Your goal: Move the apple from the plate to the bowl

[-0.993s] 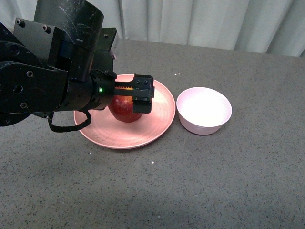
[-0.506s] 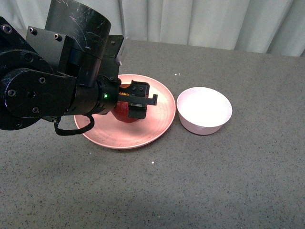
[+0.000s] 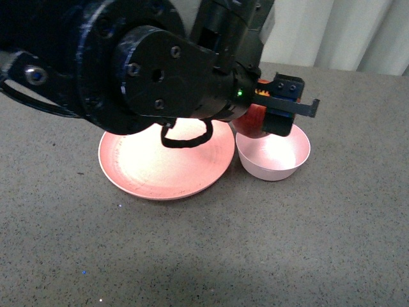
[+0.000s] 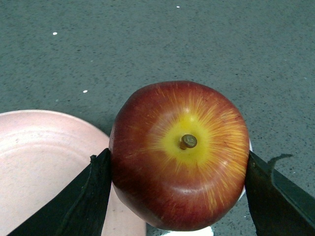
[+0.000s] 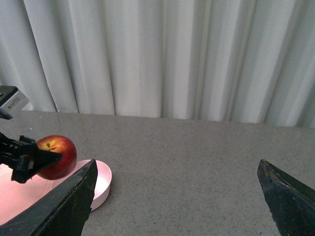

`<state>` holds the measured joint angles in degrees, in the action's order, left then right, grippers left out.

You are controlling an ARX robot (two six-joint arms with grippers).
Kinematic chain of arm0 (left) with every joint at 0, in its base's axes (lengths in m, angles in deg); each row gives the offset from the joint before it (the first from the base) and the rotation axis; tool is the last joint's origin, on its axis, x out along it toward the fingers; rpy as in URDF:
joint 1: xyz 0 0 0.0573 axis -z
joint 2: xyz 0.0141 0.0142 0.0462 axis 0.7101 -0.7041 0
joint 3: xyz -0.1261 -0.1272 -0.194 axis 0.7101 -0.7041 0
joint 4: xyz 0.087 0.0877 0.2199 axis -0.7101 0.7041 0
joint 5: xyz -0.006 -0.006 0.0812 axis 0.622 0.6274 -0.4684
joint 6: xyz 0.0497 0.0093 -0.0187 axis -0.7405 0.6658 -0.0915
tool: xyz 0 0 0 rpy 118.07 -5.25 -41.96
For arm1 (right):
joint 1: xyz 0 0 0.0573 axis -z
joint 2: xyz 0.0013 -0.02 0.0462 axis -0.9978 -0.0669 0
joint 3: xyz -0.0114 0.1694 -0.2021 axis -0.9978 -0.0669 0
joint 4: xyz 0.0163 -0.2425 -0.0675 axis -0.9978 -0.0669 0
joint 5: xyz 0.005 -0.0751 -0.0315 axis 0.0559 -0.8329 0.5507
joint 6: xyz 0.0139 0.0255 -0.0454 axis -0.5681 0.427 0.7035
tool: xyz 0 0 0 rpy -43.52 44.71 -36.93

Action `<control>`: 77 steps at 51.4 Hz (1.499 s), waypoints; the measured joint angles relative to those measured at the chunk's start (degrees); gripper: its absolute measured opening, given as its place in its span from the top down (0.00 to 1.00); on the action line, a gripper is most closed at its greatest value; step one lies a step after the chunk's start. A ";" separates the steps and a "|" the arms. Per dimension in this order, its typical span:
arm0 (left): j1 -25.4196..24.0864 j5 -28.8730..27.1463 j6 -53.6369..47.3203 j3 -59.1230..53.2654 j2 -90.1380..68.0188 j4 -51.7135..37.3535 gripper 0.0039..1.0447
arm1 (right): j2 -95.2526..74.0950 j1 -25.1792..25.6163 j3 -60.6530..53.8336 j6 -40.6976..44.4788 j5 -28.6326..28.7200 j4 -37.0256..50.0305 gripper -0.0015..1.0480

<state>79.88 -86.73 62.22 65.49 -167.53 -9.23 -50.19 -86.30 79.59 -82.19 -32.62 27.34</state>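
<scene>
The dark-red apple [image 4: 179,152], with a yellow patch round its stem, is held off the table by my left gripper [image 4: 177,164], which is shut on its sides. In the front view the apple [image 3: 251,121] hangs over the left rim of the pale-pink bowl [image 3: 275,157], mostly hidden by the gripper [image 3: 281,107]. To the left of the bowl lies the salmon-pink plate [image 3: 163,163], with nothing on it. My right gripper [image 5: 174,196] is open above bare table, well off to the side of the bowl [image 5: 102,181] and the apple [image 5: 59,156].
The bulky left arm [image 3: 147,70] hangs over the far part of the plate and hides it. A grey table [image 3: 255,243] runs back to white curtains [image 5: 162,54]. Plate and bowl nearly touch.
My left gripper has lifted the apple off the plate and carried it right, to above the bowl's left rim. The plate now holds nothing.
</scene>
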 joint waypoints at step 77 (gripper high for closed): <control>2.34 -4.52 0.07 2.05 -2.69 -1.03 0.06 | 0.00 0.00 0.00 0.00 0.02 0.00 0.09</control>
<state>82.22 -91.26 62.28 67.55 -170.22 -10.25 -50.19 -86.30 79.59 -82.19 -32.60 27.34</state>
